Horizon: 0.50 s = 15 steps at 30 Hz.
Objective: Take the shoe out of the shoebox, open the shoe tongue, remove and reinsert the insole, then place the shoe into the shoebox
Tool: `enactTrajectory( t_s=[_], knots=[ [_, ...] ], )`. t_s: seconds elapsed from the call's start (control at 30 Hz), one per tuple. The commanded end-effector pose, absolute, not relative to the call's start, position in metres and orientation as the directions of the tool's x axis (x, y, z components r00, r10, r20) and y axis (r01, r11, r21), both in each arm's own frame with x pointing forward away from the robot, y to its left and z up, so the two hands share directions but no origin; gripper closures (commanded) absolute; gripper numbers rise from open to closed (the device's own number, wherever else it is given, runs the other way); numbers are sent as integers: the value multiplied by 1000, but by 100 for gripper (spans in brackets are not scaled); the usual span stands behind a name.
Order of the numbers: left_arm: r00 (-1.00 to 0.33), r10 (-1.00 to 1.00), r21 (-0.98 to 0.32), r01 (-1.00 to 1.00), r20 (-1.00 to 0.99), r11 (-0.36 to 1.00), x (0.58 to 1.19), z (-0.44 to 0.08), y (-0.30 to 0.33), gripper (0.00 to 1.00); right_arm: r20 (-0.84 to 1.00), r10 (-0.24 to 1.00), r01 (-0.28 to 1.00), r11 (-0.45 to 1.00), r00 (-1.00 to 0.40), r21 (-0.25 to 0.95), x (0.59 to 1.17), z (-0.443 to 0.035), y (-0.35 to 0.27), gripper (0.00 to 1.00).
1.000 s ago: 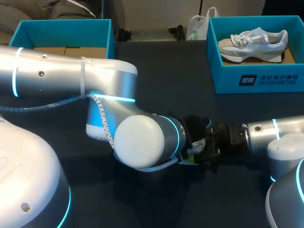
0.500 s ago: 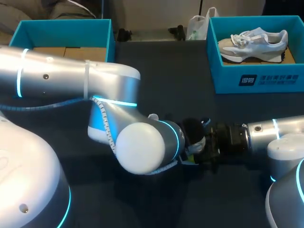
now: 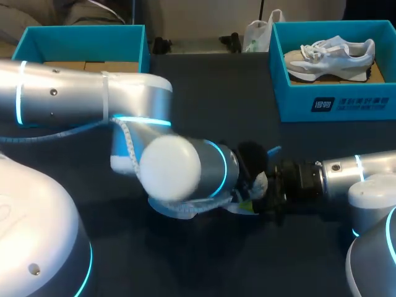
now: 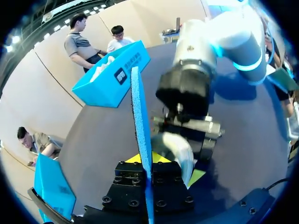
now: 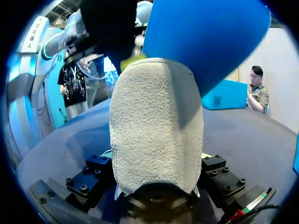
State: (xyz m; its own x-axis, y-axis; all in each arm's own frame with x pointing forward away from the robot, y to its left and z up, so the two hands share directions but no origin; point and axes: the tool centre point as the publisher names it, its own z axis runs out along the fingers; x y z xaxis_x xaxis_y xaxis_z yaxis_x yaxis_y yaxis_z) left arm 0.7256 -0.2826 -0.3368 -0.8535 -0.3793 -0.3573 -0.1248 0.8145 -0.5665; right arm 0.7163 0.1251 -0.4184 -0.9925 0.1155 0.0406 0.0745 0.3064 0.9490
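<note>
- Where they meet, the left hand (image 4: 147,159) is clamped on a blue insole (image 4: 139,107) held edgewise.
- Just ahead, the right hand (image 5: 156,156) clamps the grey shoe (image 5: 156,121).

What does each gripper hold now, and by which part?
Left gripper: a thin blue insole, pinched at its near end. Right gripper: an off-white rough-textured piece, clamped at its near end; identity unclear.

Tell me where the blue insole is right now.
Mid-table in the head view, the insole stands on edge in the left gripper, close beside the grey shoe held by the right gripper.
</note>
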Motion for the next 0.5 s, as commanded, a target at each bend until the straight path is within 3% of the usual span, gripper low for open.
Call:
enactTrajectory(
  t_s=[0.03,0.5],
  knots=[
    [-900,-343,-585,-131,-268,801,733,-315,-286,100,41,117,76,313,-992,947,714,-418,127,100],
    [-963,-263,-658,-162,-57,735,726,-265,-313,100,41,117,76,313,-992,947,714,-418,127,100]
  ],
)
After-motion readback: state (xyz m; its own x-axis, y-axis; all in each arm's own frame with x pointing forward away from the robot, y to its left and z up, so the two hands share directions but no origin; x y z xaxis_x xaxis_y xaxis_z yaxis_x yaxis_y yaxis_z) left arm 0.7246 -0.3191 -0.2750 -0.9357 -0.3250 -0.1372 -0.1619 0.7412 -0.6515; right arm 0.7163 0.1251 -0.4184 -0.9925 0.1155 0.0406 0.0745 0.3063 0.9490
